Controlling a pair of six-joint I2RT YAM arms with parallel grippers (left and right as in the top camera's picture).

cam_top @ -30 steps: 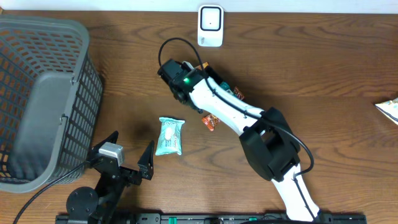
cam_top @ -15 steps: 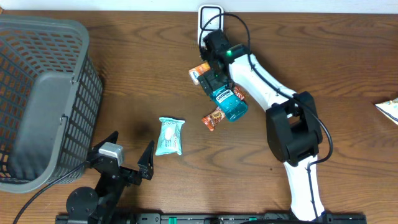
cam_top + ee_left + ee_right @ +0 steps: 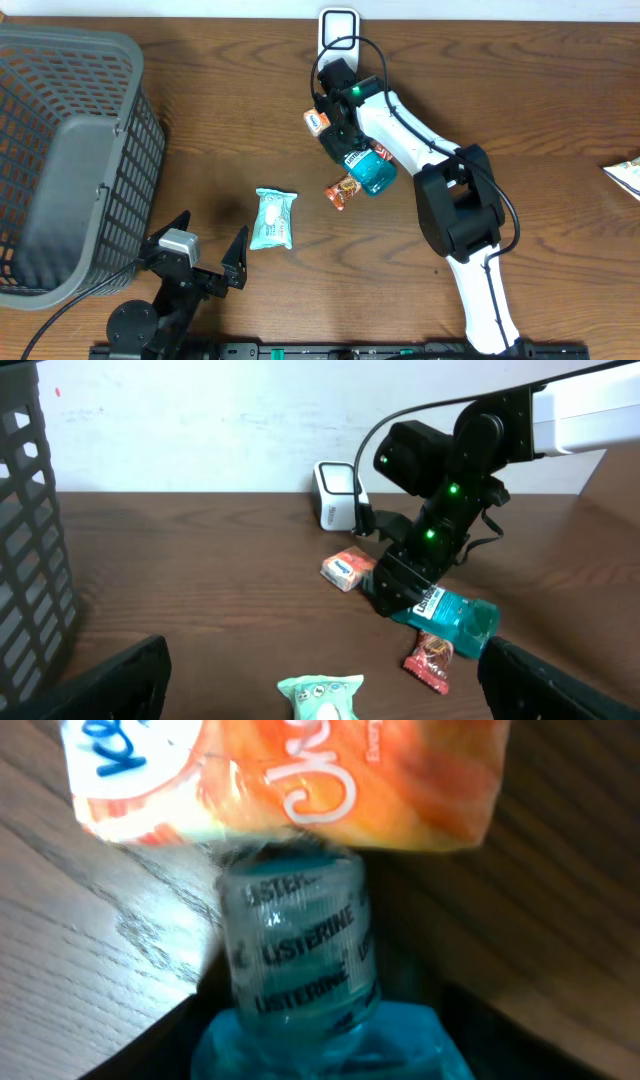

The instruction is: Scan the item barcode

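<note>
The right gripper (image 3: 345, 143) has moved onto the teal plastic mouthwash bottle (image 3: 372, 175), which lies mid-frame below the white scanner (image 3: 339, 28). Its jaws straddle the neck, presumably for lifting; grip unconfirmed. The left gripper (image 3: 207, 248), lower left, gapes empty.

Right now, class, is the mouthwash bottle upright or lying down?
Lying down. The bottle rests lengthwise on the table, its capped neck pointing at the orange packet; the left wrist view shows it flat too.
</note>
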